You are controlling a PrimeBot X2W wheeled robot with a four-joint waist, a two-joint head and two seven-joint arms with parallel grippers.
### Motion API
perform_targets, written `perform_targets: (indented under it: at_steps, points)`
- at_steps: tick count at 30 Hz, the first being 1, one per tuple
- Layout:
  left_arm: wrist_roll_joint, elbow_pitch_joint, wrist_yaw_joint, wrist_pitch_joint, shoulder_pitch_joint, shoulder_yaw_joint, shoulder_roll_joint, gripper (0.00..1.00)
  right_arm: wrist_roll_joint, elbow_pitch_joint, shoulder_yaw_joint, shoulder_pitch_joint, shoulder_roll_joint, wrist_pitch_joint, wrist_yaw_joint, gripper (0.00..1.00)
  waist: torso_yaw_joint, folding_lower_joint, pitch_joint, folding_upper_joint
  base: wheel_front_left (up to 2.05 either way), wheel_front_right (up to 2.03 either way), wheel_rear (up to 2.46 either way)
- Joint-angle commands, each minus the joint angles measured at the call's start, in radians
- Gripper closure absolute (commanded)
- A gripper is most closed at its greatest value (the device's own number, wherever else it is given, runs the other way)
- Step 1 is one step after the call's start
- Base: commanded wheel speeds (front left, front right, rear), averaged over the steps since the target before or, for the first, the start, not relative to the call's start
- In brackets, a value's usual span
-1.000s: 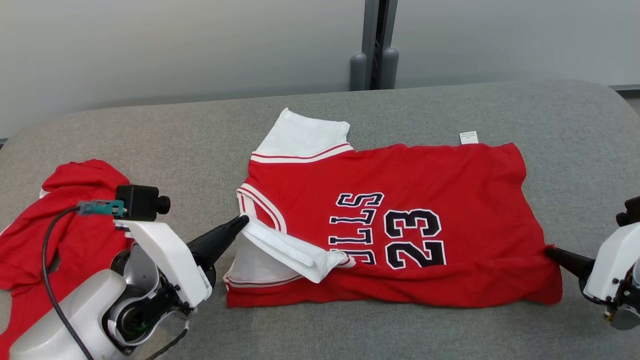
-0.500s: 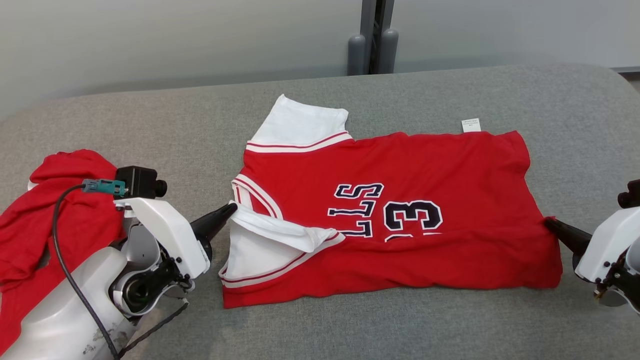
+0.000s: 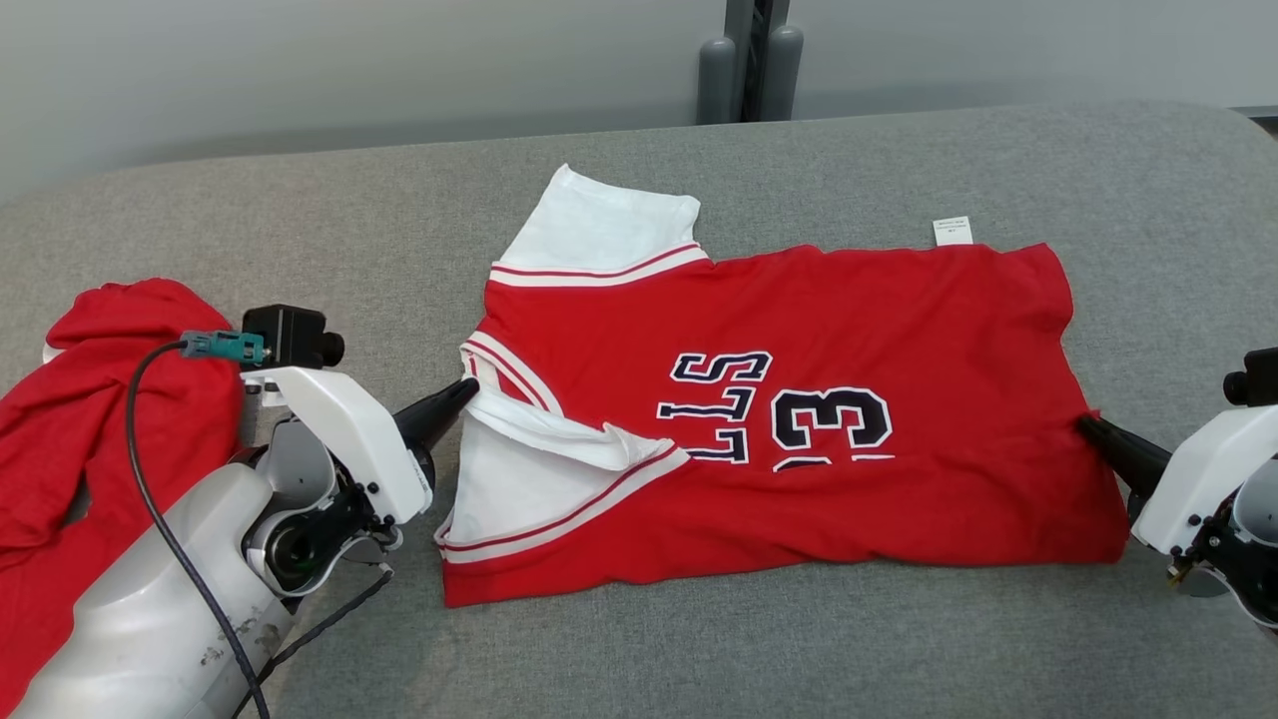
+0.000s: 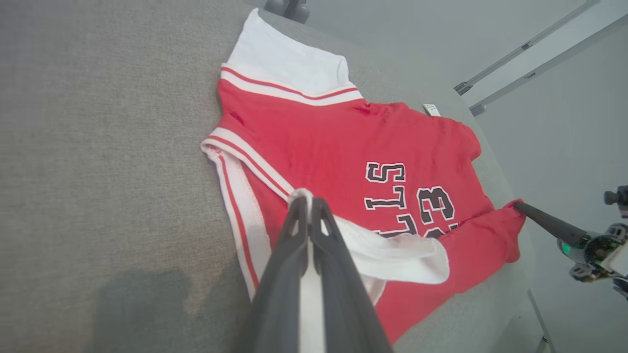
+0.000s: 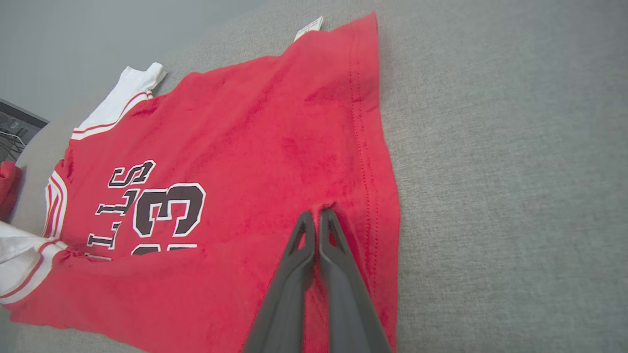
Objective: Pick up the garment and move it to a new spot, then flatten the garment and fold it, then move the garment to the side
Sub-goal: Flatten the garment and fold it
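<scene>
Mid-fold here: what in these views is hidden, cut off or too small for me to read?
- Red jersey with white sleeves: head view, its folded-up front edge covers part of the dark lettering and number.
- Small white label: head view, print too small.
- Crumpled red cloth: head view, cut by the left edge, partly behind the left arm.

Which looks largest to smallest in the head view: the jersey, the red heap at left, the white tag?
1. jersey
2. red heap, clearly smaller as seen, though the frame edge cuts it off, so its full extent is unsure
3. tag, by far the smallest
</scene>
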Motion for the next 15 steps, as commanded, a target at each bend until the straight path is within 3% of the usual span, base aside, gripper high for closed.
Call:
perform_targets:
  at_steps: [1,6,7,8,9,15]
  points:
    - [0.004,0.013,-0.006,-0.007,-0.016,0.002,-0.002,1.0,-0.005,0.0,0.002,-0.007,0.001,-0.011,0.0,1.0,0.0,0.0001,0.002,0.0,0.0,0.0,0.0]
    - [-0.002,0.045,-0.015,-0.015,-0.027,0.004,-0.017,1.0,-0.004,0.012,0.008,-0.008,0.003,-0.03,0.0,1.0,0.001,0.0001,0.004,0.0,0.0,0.0,0.0]
    - [0.002,0.052,-0.014,-0.022,-0.032,0.005,-0.02,0.69,-0.003,0.017,0.008,-0.009,0.005,-0.037,0.0,0.99,0.0,0.0001,0.004,0.0,0.0,0.0,0.0]
    - [0.007,0.059,-0.014,-0.034,-0.036,0.009,-0.024,0.18,0.007,0.024,0.004,-0.008,0.01,-0.037,0.0,0.99,0.0,0.0001,0.005,0.0,0.0,0.0,0.0]
    - [0.006,0.07,-0.011,-0.043,-0.039,0.013,-0.029,0.0,0.012,0.029,0.002,-0.009,0.014,-0.035,0.0,0.0,-0.001,0.0001,0.005,0.0,0.0,0.0,0.0]
    - [-0.005,0.11,-0.016,-0.105,-0.048,0.044,-0.054,0.0,0.018,0.052,0.0,-0.017,0.024,-0.058,0.0,0.0,-0.003,0.0001,0.0,0.0,0.0,0.0,0.0]
